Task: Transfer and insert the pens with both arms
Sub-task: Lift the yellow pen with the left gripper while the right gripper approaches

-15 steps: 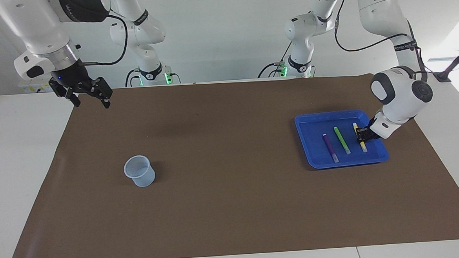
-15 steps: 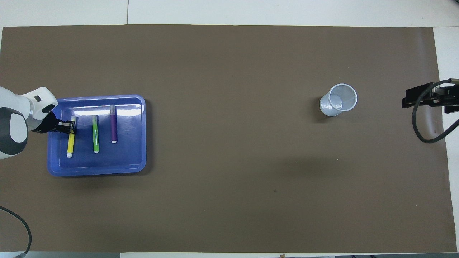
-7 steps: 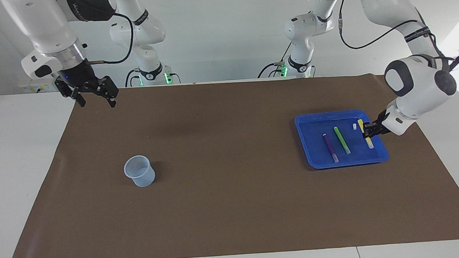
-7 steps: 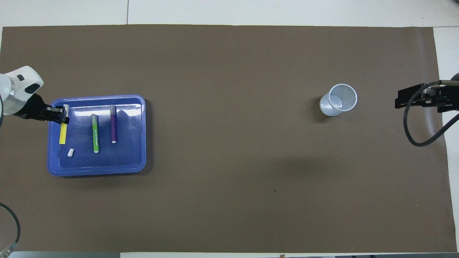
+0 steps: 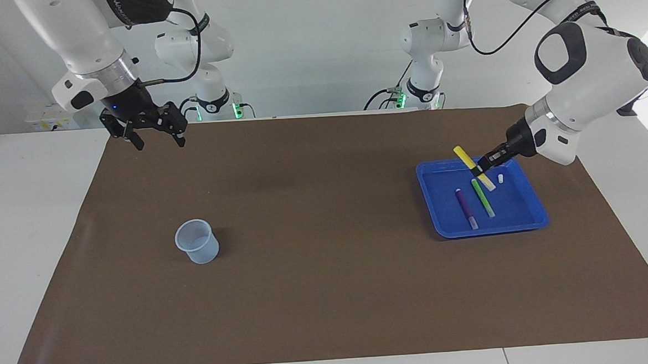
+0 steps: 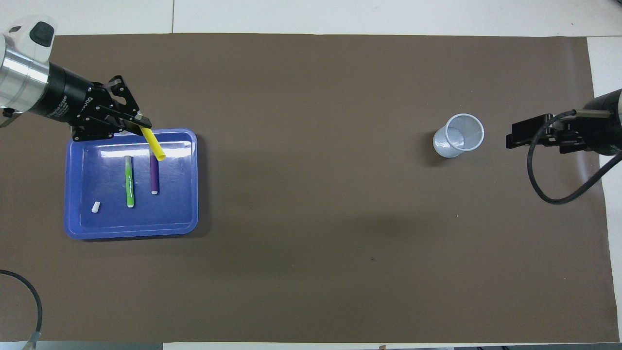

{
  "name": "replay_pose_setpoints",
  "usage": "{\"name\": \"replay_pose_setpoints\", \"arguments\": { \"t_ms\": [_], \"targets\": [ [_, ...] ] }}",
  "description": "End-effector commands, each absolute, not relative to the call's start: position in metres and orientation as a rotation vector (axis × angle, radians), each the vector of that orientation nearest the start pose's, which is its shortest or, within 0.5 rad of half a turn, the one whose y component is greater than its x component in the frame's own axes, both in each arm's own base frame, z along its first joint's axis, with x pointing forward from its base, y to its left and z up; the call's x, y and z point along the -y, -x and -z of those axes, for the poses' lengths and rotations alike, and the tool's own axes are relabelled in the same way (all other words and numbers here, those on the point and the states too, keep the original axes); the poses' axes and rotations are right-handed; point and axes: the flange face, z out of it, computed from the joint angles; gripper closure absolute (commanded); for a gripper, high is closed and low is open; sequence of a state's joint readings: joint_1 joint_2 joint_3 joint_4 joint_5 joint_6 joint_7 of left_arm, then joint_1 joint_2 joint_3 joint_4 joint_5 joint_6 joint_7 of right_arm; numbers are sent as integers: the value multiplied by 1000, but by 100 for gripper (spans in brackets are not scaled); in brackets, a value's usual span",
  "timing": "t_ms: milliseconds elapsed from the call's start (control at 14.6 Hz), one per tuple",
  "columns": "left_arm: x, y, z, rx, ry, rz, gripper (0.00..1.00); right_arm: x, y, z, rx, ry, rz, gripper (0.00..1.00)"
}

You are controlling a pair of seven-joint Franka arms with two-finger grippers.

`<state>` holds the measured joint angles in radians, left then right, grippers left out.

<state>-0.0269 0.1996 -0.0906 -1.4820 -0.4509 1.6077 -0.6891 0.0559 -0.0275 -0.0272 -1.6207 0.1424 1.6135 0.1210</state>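
- You have one pen in the air: the left gripper [image 5: 481, 167] pinches the yellow pen [image 5: 466, 158] between its jaws, tilted, above the blue tray [image 5: 537, 213] at the left arm's end of the table.
- In the overhead view, the yellow pen [image 6: 154, 144] sticks out past the fingertips over the tray's edge that lies farther from the robots.
- Two pens are untouched: the green pen [image 5: 483, 198] and the purple pen [image 5: 466, 208] lie flat in the tray, side by side and apart.
- A small white cap-like stub [image 5: 500, 178] lies loose on the tray floor, apart from both pens; treat it as no part of the count.
- The white cup [image 5: 196, 241] stands upright on the brown mat [image 5: 330, 292] toward the right arm's end, well apart from the tray. You can see nothing in it, so no pen is inserted yet.
- The right gripper [image 5: 155, 136] hangs over the mat's short edge at the right arm's end, jaws spread and holding nothing; it is moving slowly in toward the middle.
- By my judgement you are at the first lift of the first pen. What is left is the handover to the right arm, the drop into the cup, and then the same for the green and purple pens.
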Motion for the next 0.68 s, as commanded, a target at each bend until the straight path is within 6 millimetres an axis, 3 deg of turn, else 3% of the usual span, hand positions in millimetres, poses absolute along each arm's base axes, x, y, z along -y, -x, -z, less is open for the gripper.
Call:
{"name": "replay_pose_setpoints", "arguments": {
  "t_ms": [0, 68, 205, 274, 479, 615],
  "targets": [
    [155, -594, -593, 1487, 3262, -582, 100, -42, -549, -626, -240, 2836, 13, 0],
    [173, -591, -598, 1632, 3205, -626, 100, -47, -550, -627, -309, 2790, 17, 0],
    [215, -579, -600, 1758, 3103, -751, 100, -85, -550, -630, -415, 2750, 10, 0],
    [230, -573, -597, 1895, 3024, -822, 100, -93, -551, -631, -504, 2725, 16, 0],
    [254, -540, -574, 2099, 2909, -1054, 100, -118, -553, -626, -633, 2583, -11, 0],
    [269, -514, -553, 2258, 2826, -1162, 100, -147, -551, -620, -633, 2555, 8, 0]
  ]
}}
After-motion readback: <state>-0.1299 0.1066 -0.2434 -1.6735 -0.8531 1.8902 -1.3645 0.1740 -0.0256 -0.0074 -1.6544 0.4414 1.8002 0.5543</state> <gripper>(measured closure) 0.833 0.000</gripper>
